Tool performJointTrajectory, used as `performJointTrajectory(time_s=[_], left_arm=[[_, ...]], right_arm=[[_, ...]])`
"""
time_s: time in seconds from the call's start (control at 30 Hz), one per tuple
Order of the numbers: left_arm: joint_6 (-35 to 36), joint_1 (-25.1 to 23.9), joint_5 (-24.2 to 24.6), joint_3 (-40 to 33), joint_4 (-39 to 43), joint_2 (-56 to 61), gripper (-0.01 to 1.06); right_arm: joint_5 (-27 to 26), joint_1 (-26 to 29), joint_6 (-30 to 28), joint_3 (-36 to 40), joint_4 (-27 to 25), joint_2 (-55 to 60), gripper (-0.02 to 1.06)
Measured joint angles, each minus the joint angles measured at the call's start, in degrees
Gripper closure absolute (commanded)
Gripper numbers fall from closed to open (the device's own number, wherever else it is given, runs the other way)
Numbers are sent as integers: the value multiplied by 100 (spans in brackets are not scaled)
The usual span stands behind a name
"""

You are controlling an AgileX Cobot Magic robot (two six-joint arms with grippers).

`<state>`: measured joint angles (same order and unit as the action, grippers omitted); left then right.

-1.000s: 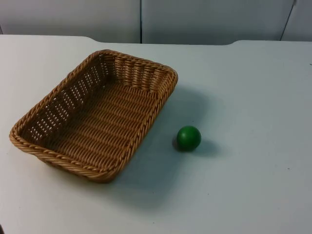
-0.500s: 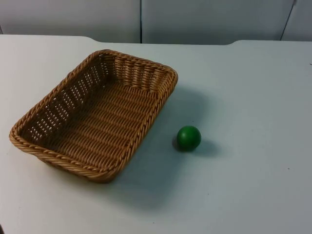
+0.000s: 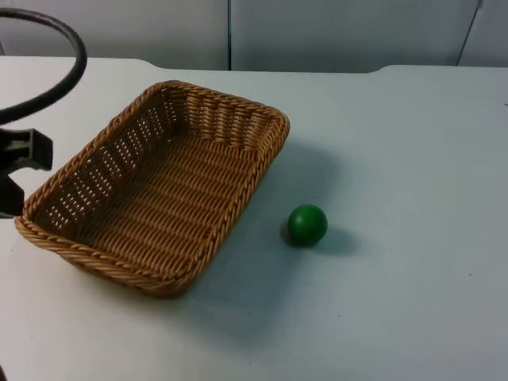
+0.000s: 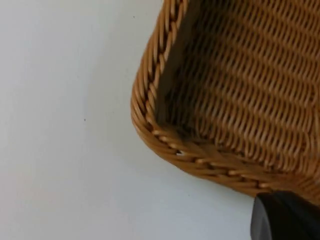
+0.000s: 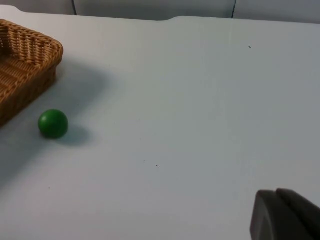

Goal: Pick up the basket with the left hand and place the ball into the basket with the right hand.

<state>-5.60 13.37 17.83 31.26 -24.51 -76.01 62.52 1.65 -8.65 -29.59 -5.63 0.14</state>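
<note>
Resting flat on the white tabletop point(image 3: 413, 143), toward its left edge, the rectangular tan woven wicker basket point(image 3: 159, 186) looks light and stiff; its braided rim offers the surest hold, probably at the near-left corner. The small green ball point(image 3: 307, 225) sits just beside its right wall, smooth, liable to roll. Left gripper point(image 3: 17, 171), absent a second ago, has arrived beside that left rim; jaw state: shut, empty. Right gripper point(image 5: 282, 215) waits well apart from the ball; jaws likewise shut.
</note>
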Motion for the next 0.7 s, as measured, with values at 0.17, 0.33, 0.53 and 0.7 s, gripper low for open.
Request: performJointTrajectory(time_s=[0.17, 0.33, 0.53, 0.7], left_arm=[[0, 0, -338, 0, 86, -467, 102], [0, 0, -607, 0, 337, -864, 67], [-12, 0, -1145, 0, 429, -1129, 34], [-12, 0, -1714, 0, 432, -1291, 34]], right_arm=[[0, 0, 0, 0, 0, 0, 105], [0, 0, 0, 0, 0, 0, 105], [0, 0, 0, 0, 0, 0, 105], [0, 0, 0, 0, 0, 0, 105]])
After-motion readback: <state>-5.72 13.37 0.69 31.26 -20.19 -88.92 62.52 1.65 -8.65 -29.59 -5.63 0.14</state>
